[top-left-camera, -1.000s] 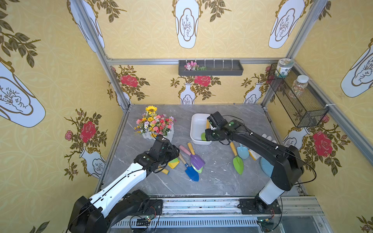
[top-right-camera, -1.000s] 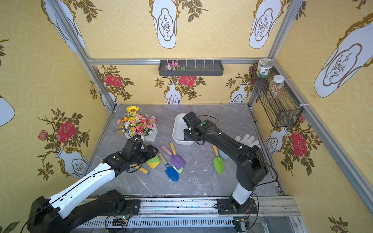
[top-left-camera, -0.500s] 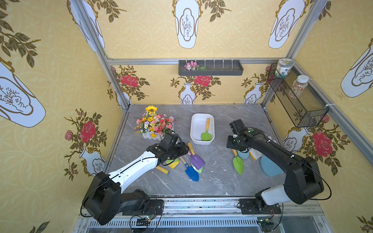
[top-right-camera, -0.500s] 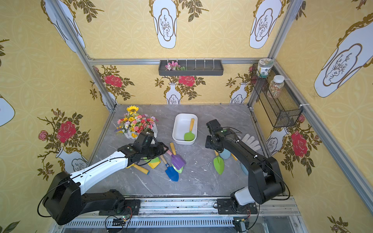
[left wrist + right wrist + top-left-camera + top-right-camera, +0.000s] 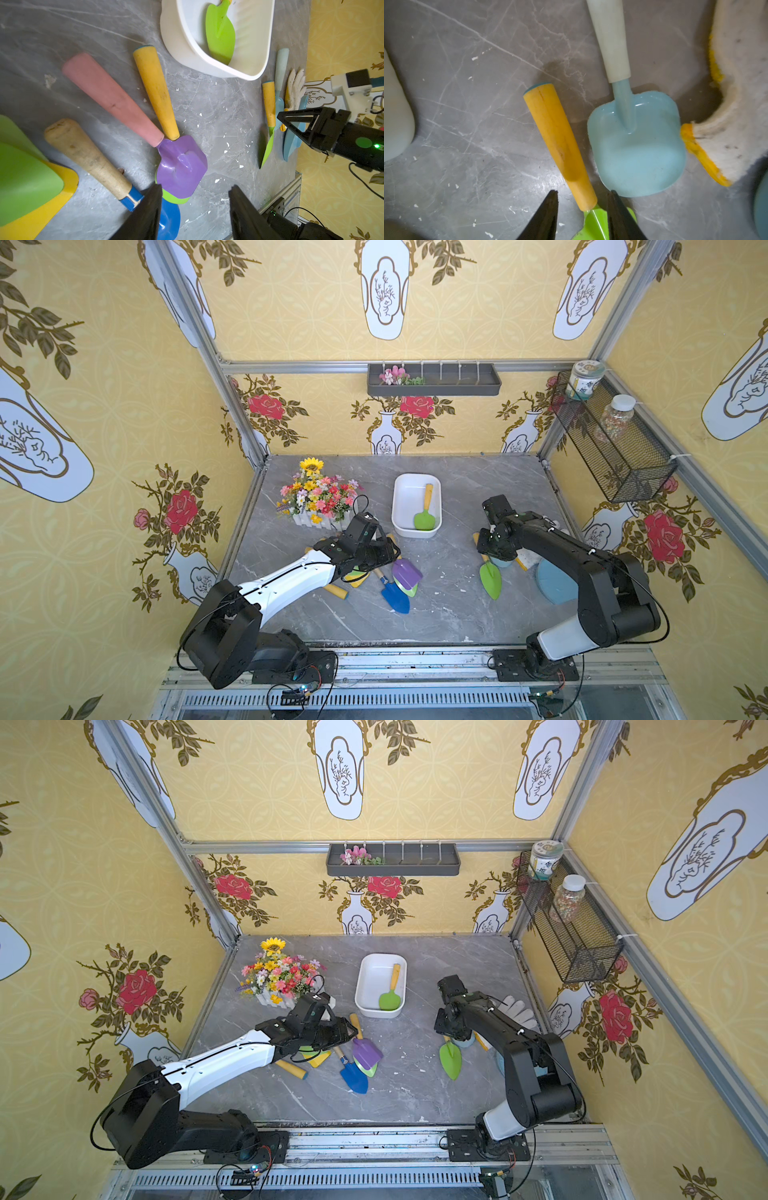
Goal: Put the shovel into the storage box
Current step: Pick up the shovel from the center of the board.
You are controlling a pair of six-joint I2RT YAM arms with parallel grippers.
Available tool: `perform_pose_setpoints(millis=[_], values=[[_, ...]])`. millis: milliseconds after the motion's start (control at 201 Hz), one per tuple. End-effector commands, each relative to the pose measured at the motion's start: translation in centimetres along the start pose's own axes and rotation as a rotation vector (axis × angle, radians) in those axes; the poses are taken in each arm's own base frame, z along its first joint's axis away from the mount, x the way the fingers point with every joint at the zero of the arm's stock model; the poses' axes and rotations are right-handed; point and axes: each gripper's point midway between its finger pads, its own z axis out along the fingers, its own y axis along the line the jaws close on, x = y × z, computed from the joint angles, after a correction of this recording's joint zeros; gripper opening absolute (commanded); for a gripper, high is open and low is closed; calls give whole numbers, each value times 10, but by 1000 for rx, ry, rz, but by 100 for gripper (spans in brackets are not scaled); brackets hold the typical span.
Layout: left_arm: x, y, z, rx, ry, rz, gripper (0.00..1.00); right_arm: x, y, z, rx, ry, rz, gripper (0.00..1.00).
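The green shovel [image 5: 490, 578] [image 5: 560, 145] lies flat on the grey counter [image 5: 449, 614], on the robot's right side. Its yellow handle points toward the back wall and its blade toward the front rail. The right jaws stand apart, one on each side of the handle where it meets the blade. The right wrist view shows a gap on both sides, so nothing is clamped.

A pale blue shovel [image 5: 637, 149] lies just beside it, and a white glove [image 5: 737, 104] lies beyond that.

The storage box [image 5: 407, 497] [image 5: 374, 982] sits near the middle of the counter, well apart from this shovel. It already holds another green shovel [image 5: 424, 518] [image 5: 220, 33], whose blade is toward the front.

The left jaws are also apart and empty. They hang over a purple shovel [image 5: 406, 572] [image 5: 180, 164], which overlaps another green shovel [image 5: 395, 597]. A pot of flowers [image 5: 318, 497] stands behind the left arm.
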Motion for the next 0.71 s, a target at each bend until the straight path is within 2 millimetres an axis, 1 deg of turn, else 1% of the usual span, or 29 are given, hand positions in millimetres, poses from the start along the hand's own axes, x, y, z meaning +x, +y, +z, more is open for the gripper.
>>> perform_pose_setpoints(millis=[0,354,598,702], values=[[1,-3,2,23,2,-1,56,-5,4,7,-9,-14,-9,42],[5,3,3,17,5,-9,57,-4,9,24,-12,23,-20,35],[6,5,4,15,6,-14,56,-2,14,31,-16,35,-34,34],[7,6,3,14,6,-16,56,-1,15,35,-15,45,-36,29]])
